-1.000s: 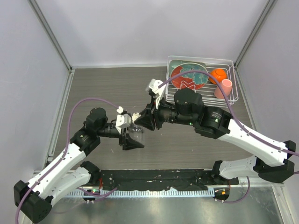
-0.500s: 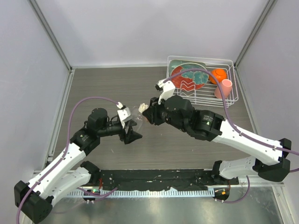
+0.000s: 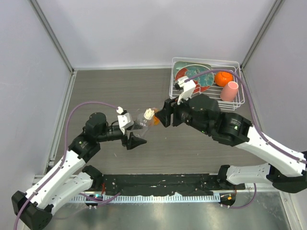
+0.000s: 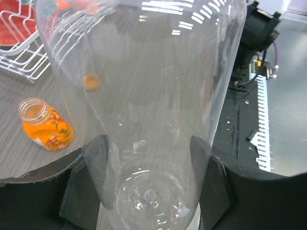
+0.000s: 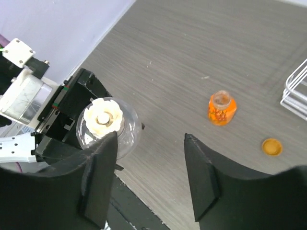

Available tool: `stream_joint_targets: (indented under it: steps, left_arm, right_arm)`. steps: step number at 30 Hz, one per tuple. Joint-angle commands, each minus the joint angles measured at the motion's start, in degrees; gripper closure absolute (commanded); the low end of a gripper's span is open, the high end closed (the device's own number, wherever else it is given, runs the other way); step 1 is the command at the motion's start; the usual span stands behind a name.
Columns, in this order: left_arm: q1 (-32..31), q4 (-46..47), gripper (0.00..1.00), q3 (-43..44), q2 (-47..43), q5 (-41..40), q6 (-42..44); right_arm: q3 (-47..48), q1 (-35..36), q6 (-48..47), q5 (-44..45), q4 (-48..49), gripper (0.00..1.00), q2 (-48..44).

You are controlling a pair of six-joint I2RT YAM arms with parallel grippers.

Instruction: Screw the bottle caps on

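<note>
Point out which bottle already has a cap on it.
The clear bottle held in the left claw: a cream-white cap sits on its mouth. The orange bottle stands open on the table, its orange cap lying apart from it.

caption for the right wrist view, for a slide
Cream cap on the clear bottle; orange bottle uncapped, orange cap lying nearby

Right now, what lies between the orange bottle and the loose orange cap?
Only bare table; the right wrist view shows the orange bottle and orange cap apart.
</note>
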Motion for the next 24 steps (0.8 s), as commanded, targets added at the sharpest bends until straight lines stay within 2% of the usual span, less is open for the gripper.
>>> stream_joint_targets:
  steps: [1,3,4,6,7,10,14,19,24]
  left_arm:
    - [-0.3,2.3,0.98,3.8,0.1,7.4,1.3]
    - [-0.3,0.5,1.0,5.3,0.6,11.5,1.7]
    - [-0.3,-1.1,1.0,5.7,0.9,16.0,1.7]
    - [-0.3,-2.1,1.0,6.5,1.3,20.5,0.7]
    - [-0.2,-2.0,1.0,6.7,1.6,24.1,-0.6]
    - [-0.3,-0.3,1.0,6.9,2.2,30.0,-5.6]
    - [-0.2,0.9,1.0,6.7,3.0,33.1,-8.4]
    - [-0.3,1.5,1.0,6.4,3.4,33.2,-9.2]
    - [-0.3,3.4,1.0,6.5,3.8,36.6,-11.3]
  right_arm:
    - [3.8,-0.6,-4.9,-4.3,0.3,0.36,-3.2]
    - [3.5,-0.6,-7.2,-8.4,2.0,0.33,-3.5]
    - [3.1,-0.7,-8.1,-14.4,4.4,0.32,-3.9]
    - [0.6,-0.6,-10.6,-21.1,7.8,0.3,-5.3]
    - [-0.1,-0.6,-11.6,-26.6,10.8,0.3,-5.8]
    - [-3.1,-0.6,-13.3,-33.0,17.0,0.25,-8.2]
    - [-4.9,-0.6,-15.1,-36.4,21.8,0.21,-10.3]
    - [-3.4,-0.6,-16.5,-39.1,22.2,0.2,-8.3]
    - [-2.6,-0.6,-18.4,-41.0,22.4,0.2,-5.6]
